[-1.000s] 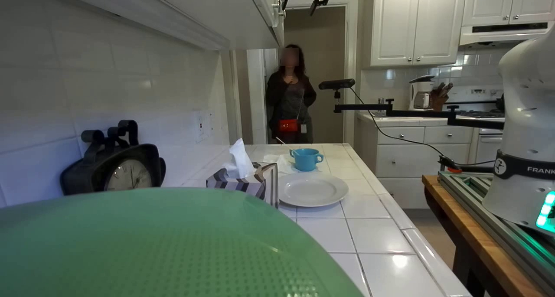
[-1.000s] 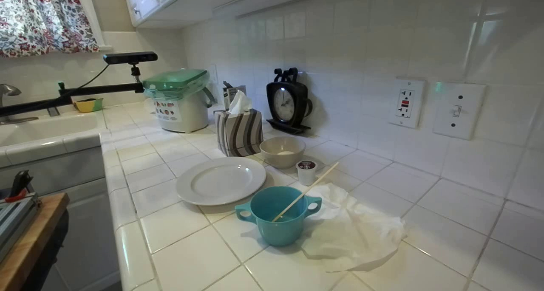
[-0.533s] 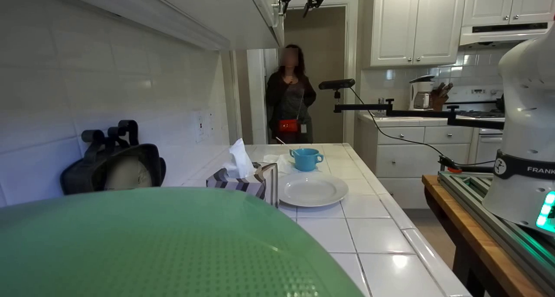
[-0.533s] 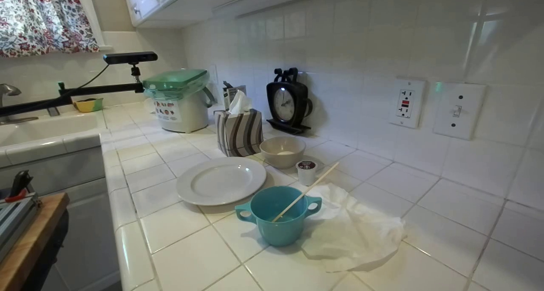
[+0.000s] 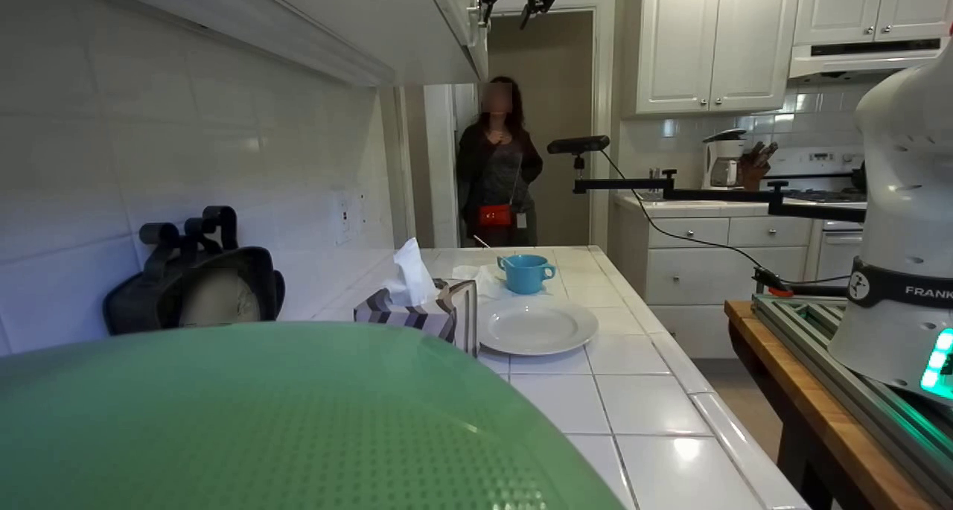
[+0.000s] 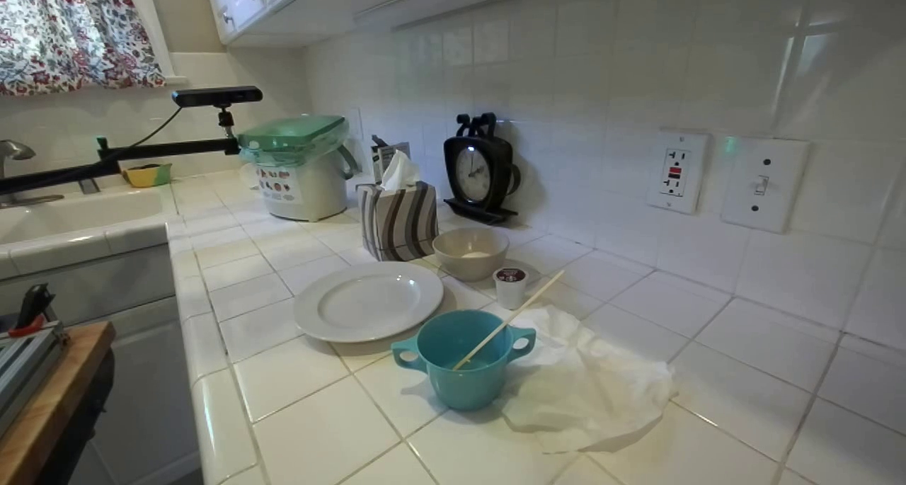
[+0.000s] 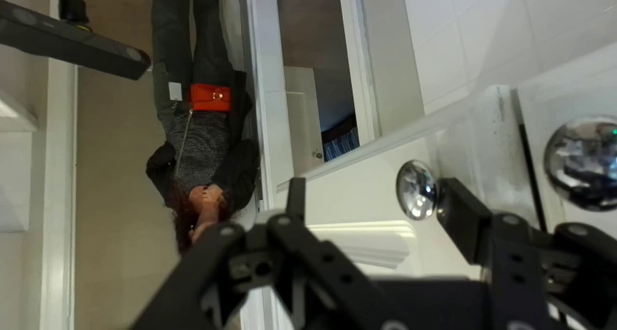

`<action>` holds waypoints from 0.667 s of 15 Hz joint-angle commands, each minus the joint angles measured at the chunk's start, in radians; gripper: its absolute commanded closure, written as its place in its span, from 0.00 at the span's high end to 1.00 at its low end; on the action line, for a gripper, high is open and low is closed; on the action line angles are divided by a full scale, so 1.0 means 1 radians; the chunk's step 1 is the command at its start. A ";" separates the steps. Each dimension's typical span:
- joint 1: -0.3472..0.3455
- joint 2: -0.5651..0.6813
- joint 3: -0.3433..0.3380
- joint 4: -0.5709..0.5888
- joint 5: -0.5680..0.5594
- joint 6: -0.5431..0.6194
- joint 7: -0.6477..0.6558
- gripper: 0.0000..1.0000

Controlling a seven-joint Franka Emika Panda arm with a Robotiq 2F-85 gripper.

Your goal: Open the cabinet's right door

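The cabinet (image 5: pixel 357 26) is white and wall-hung; it shows in both exterior views, also at the top left (image 6: pixel 297 33). Its right door (image 7: pixel 356 190) fills the middle of the wrist view, with a moulded panel edge visible. Its round chrome knob (image 7: pixel 415 189) lies between my fingers, close against one finger. I cannot tell if they touch. My gripper (image 7: pixel 371 188) is open; the other finger is well apart from the knob. A narrow dark gap separates this door from the neighbouring door. In an exterior view my gripper (image 5: pixel 508 7) is at the cabinet front, partly cut off.
The neighbouring door's knob (image 7: pixel 583 162) is beside my gripper. A person (image 5: pixel 500 167) stands in the doorway. A camera on a bar (image 5: pixel 578 144) juts out below. A tissue box (image 6: pixel 398 219), a plate (image 6: pixel 368 301) and a blue cup (image 6: pixel 463 372) stand on the counter.
In an exterior view my gripper has hardly moved. The counter objects have not moved.
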 commanded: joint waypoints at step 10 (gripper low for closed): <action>0.009 0.037 -0.020 0.024 -0.043 0.035 0.030 0.65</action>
